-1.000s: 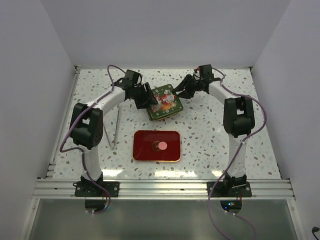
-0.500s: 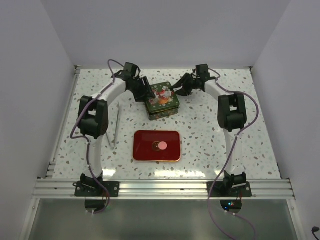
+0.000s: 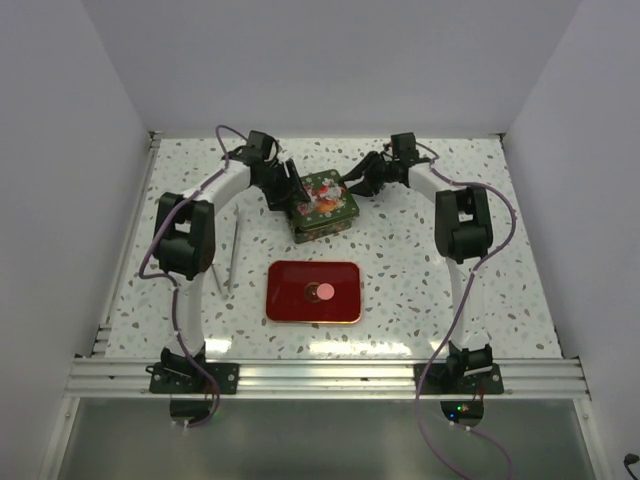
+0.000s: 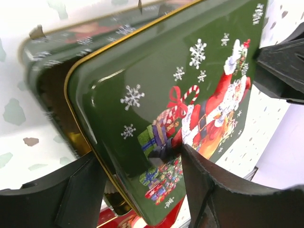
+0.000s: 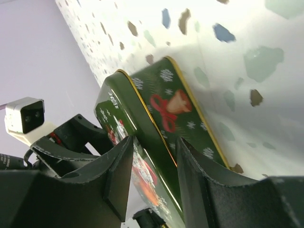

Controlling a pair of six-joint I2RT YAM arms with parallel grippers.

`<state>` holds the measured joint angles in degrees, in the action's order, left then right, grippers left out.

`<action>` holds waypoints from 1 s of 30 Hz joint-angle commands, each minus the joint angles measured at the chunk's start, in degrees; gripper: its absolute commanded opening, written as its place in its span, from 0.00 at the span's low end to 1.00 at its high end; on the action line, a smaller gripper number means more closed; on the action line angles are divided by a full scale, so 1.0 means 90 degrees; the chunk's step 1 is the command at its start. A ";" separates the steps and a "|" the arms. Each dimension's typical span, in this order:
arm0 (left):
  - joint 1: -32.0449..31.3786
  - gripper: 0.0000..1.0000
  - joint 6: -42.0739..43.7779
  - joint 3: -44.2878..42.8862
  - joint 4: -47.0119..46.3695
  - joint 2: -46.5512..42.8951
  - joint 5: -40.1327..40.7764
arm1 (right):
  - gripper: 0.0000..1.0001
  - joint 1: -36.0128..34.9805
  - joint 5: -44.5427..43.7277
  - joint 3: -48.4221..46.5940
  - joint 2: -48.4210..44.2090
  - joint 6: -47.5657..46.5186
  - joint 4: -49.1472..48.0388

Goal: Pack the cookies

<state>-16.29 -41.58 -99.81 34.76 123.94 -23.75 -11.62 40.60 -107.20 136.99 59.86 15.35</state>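
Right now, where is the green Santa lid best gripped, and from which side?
By its thin turned-down rim, coming in from opposite sides. The lid is broad and flat, too wide to span, and sits askew over the tin base, exposing that rim; the right gripper pinches it there.

Right claw (image 5: 154, 145) pinches rim of green lid (image 5: 107, 102); bell-printed tin (image 5: 175, 109) just behind, on speckled table (image 5: 228, 42).

Pink cookie (image 3: 327, 292), dark cookie (image 3: 309, 292): flat, adjacent, ctr of red tray (image 3: 285, 276).
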 commanded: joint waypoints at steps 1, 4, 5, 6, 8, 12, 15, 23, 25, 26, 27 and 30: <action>-0.0162 0.66 0.0304 0.0230 -0.0112 -0.0245 -0.0359 | 0.44 -0.0311 0.0675 0.0250 -0.0435 0.0186 -0.0173; -0.0153 0.70 0.0323 0.0309 -0.0113 -0.0343 -0.0291 | 0.44 -0.0311 0.0636 0.0348 -0.0543 0.0068 -0.0105; -0.0152 0.71 0.0323 0.0309 -0.0113 -0.0353 -0.0281 | 0.44 -0.0311 0.0616 0.0377 -0.0563 0.0039 -0.0104; -0.0143 0.72 0.0323 0.0309 -0.0103 -0.0353 -0.0281 | 0.44 -0.0311 0.0597 0.0397 -0.0572 0.0039 -0.0104; -0.0113 0.74 0.0314 0.0309 -0.0093 -0.0373 -0.0252 | 0.44 -0.0320 0.0587 0.0436 -0.0572 0.0039 -0.0114; -0.0084 0.83 0.0304 0.0260 -0.0064 -0.0451 -0.0184 | 0.44 -0.0321 0.0567 0.0378 -0.0553 0.0068 -0.0104; -0.0055 0.89 0.0362 0.0094 0.0150 -0.0519 0.0020 | 0.44 -0.0321 0.0538 0.0251 -0.0524 0.0068 -0.0036; 0.0072 0.94 0.0479 0.0016 0.0746 -0.0763 0.0528 | 0.44 -0.0330 0.0489 0.0075 -0.0475 0.0049 0.0071; 0.0072 0.94 0.0558 0.0016 0.0941 -0.0821 0.0646 | 0.44 -0.0321 0.0469 0.0085 -0.0465 0.0039 0.0081; 0.0063 0.94 0.0577 0.0016 0.0990 -0.0851 0.0695 | 0.44 -0.0321 0.0469 0.0085 -0.0455 0.0039 0.0081; 0.0072 0.94 0.0616 0.0025 0.1059 -0.0880 0.0802 | 0.44 -0.0330 0.0469 0.0104 -0.0436 0.0029 0.0081; 0.0082 0.95 0.0714 0.0006 0.1215 -0.0988 0.1094 | 0.44 -0.0330 0.0469 0.0133 -0.0445 0.0000 0.0081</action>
<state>-16.38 -37.78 -97.73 42.28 118.93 -18.11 -14.33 43.07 -104.14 136.49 59.90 15.75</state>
